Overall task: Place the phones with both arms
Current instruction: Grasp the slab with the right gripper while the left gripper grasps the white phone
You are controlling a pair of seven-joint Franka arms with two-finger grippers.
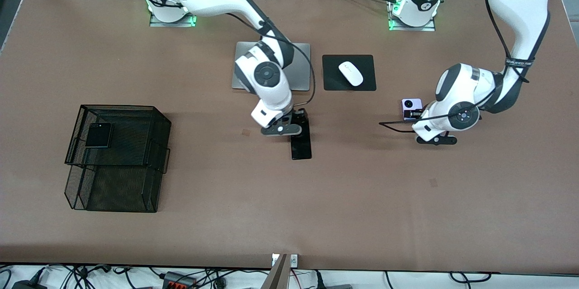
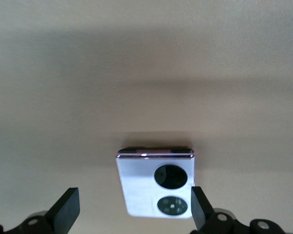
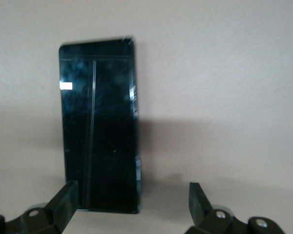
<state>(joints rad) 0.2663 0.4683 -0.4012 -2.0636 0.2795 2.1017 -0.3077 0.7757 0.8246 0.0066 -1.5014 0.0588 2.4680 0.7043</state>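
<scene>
Right gripper (image 3: 132, 207): fingers spread wide, empty, low over the slab phone's (image 1: 301, 140) end that lies toward the laptop (image 1: 302, 69).
Slab phone axis: long axis runs 12 to 6 on the front view's clock, mid-table; in the right wrist view it sits off-centre between the jaws, close to one finger (image 3: 63, 200), so the grip needs a sideways shift first, I judge.
Left gripper (image 2: 134, 209): fingers spread wide, empty, low over the lilac phone (image 1: 411, 109).
Lilac phone: flat on the table at about 4 o'clock from the mouse (image 1: 351, 73); its two lenses lie close to one finger (image 2: 198, 204), a wide gap at the other side.
Nearer arm: right for the slab, left for the lilac one.
Black flip phone (image 1: 98, 135): already on the upper tier of the mesh tray (image 1: 158, 144), at 9 o'clock from the slab.
Writing: small lettering on the left arm's band, unreadable; none on the phones.
</scene>
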